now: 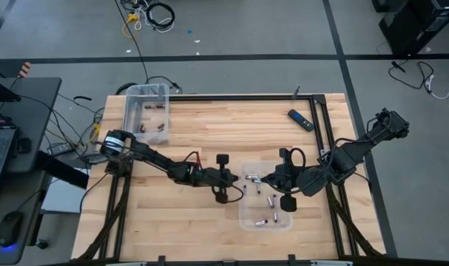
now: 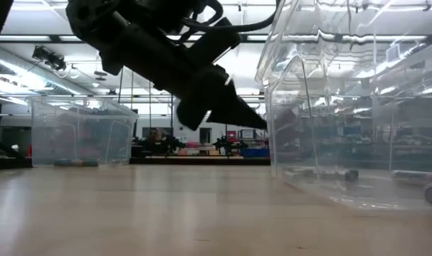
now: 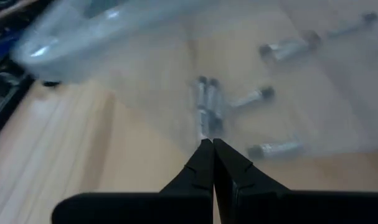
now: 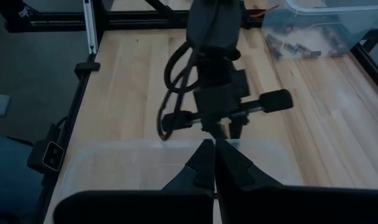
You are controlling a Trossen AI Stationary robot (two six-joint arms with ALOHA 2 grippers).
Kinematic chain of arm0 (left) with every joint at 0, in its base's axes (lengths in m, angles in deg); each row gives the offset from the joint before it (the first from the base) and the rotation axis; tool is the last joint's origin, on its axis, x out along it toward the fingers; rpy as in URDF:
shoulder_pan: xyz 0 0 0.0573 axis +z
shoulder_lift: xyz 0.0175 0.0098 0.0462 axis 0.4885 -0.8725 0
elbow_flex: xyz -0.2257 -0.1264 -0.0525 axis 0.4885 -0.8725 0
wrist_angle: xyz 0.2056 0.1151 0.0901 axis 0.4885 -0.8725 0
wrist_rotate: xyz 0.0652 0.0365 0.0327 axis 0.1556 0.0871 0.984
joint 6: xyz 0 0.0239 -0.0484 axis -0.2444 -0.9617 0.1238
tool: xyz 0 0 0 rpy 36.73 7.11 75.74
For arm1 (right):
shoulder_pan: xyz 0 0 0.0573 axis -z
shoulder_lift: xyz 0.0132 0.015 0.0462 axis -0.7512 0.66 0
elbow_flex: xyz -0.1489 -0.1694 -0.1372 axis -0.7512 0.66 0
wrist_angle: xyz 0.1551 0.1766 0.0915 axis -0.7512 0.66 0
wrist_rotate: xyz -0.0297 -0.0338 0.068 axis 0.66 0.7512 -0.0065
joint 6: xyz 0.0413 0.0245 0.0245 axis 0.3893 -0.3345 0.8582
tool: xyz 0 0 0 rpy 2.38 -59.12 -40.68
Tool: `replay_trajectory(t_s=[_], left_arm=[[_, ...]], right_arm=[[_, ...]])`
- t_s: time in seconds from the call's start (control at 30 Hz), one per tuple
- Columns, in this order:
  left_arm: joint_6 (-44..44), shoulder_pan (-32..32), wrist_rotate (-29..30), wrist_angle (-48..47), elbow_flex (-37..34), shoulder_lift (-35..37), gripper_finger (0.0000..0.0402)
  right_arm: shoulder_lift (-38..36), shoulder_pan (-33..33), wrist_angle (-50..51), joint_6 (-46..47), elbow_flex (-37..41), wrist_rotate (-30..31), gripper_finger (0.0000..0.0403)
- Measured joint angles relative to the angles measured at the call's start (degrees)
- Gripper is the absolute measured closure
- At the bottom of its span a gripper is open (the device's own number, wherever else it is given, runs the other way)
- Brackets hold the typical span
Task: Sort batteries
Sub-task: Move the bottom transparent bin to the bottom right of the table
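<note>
Several batteries (image 1: 262, 220) left in near clear bin (image 1: 246, 214); few sorted into bin at 10 o'clock (image 1: 132, 100). Left gripper (image 1: 236, 177) and right gripper (image 1: 258, 179) both pinched together, empty, at near bin's rim.

You have both arms reaching inward, nearly tip to tip: left gripper (image 1: 241, 188) closed, right gripper (image 1: 260, 179) closed.

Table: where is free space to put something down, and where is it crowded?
Free wood lies between the far bin and the remote, and along the near edge left of the near bin. It is crowded mid-table, where the left gripper and right gripper meet over that bin's batteries.
</note>
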Motion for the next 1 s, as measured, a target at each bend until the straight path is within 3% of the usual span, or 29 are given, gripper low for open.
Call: replay_trajectory(t_s=[0.17, 0.33, 0.63, 1.0], left_arm=[[-3.7, -1.4, -3.4, -5.1, 0.0, 1.3, 0.0401], [-4.0, -2.0, -18.1, -4.2, 0.0, 0.9, 0.0401], [-3.5, 0.4, -17.7, 15.5, 0.8, -6.5, 0.0401], [-1.4, 1.7, -23.1, 11.9, 7.2, -10.3, 0.0401]], right_arm=[[0.0, 0.0, 1.1, 0.8, 0.0, 0.0, 0.0402], [0.0, 0.0, 1.5, 0.2, 0.0, 1.3, 0.0402], [0.0, 0.0, 1.5, -0.4, 0.0, 1.7, 0.0402], [0.0, -0.3, 1.6, 0.9, 0.0, 1.7, 0.0402]])
